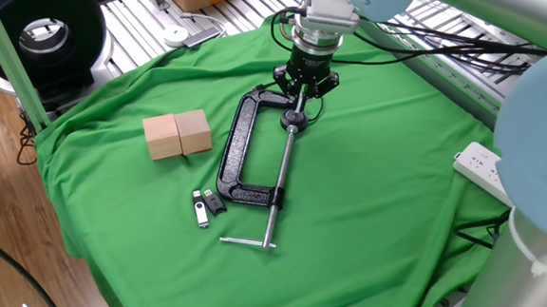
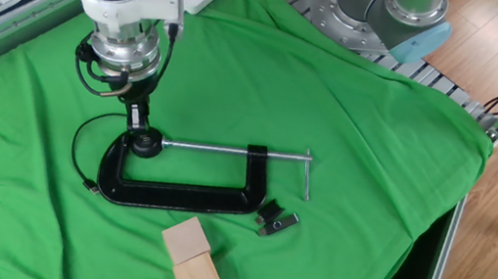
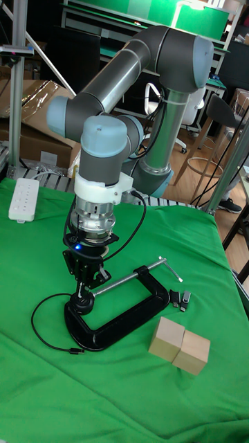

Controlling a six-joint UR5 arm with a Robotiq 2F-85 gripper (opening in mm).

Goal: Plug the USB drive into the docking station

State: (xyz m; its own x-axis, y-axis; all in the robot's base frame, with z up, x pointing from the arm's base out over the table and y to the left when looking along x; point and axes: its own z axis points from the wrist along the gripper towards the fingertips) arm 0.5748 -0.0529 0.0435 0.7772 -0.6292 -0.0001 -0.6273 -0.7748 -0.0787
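Apparently well apart: USB drive (image 1: pixel 201 209) from tool (image 1: pixel 303 87) over clamp (image 1: pixel 249 159).

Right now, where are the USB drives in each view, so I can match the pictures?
One fixed view: USB drives, lower left of centre, beside the C-clamp corner.
The other fixed view: USB drives, lower centre, right of the clamp corner.
Tall fixed view: USB drives, right of centre.
Shared landmark: wooden blocks.

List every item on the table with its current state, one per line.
gripper: above the clamp's pad end; open or shut, cannot tell.
C-clamp: flat on the cloth, jaw wide open.
USB drives: two, lying loose beside the clamp, unplugged.
wooden blocks: two, side by side, touching.
power strip: nothing plugged in that shows.
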